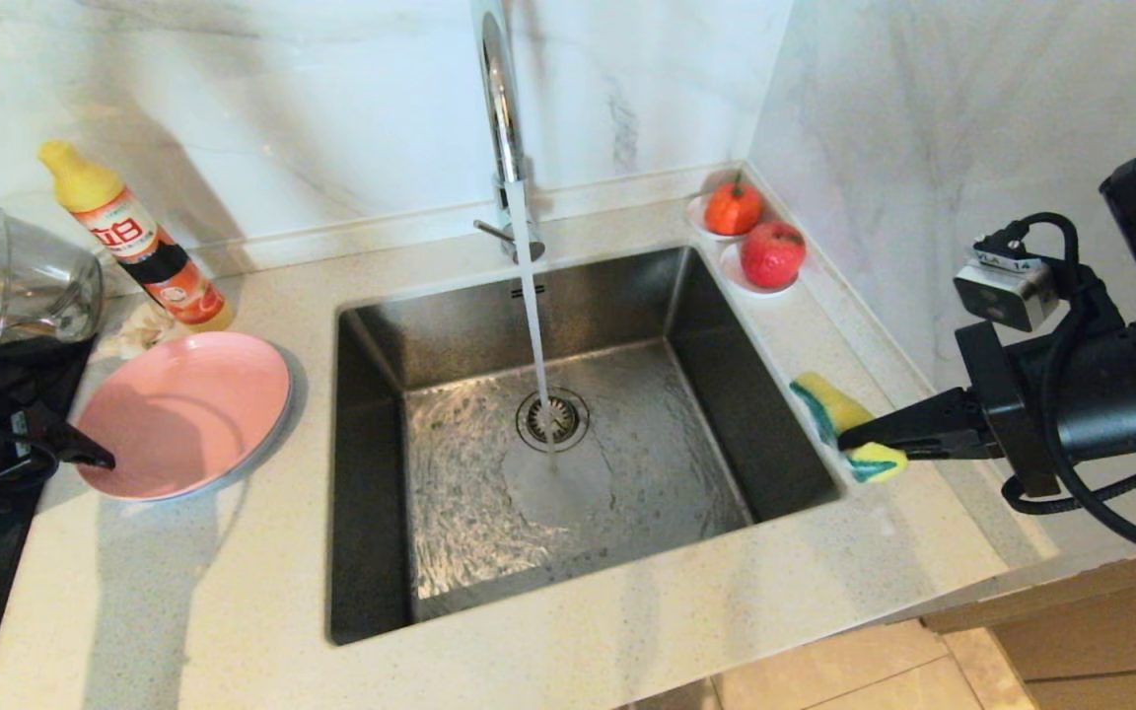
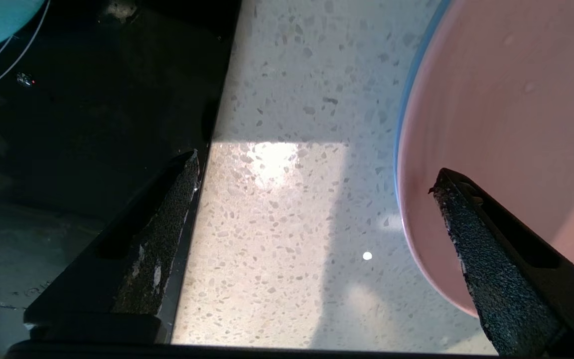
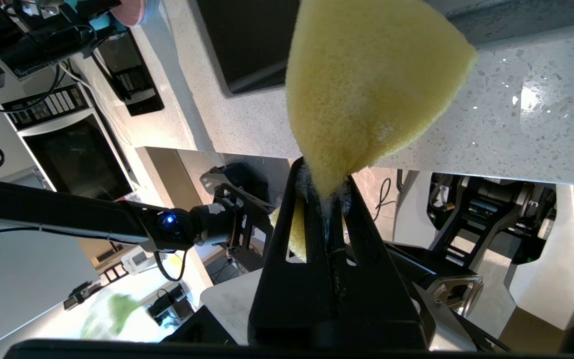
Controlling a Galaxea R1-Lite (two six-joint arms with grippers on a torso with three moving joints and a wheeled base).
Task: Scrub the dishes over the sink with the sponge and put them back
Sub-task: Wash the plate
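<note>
The sponge point(image 3: 366, 89) is clenched between the right gripper point(image 1: 859, 439) jaws, ready for scrubbing; the pink plate point(image 2: 511, 124) rim is straddled by the released left gripper point(image 2: 317, 199) jaws for pickup.

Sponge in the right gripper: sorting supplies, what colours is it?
Yellow with a green layer; the sponge shows best in the head view.

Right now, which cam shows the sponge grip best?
Right wrist view: the right gripper has its jaws pinched shut on the sponge, compressed at the bite. Head view shows the sponge held over the counter beside the sink. Left wrist view lacks it.
</note>
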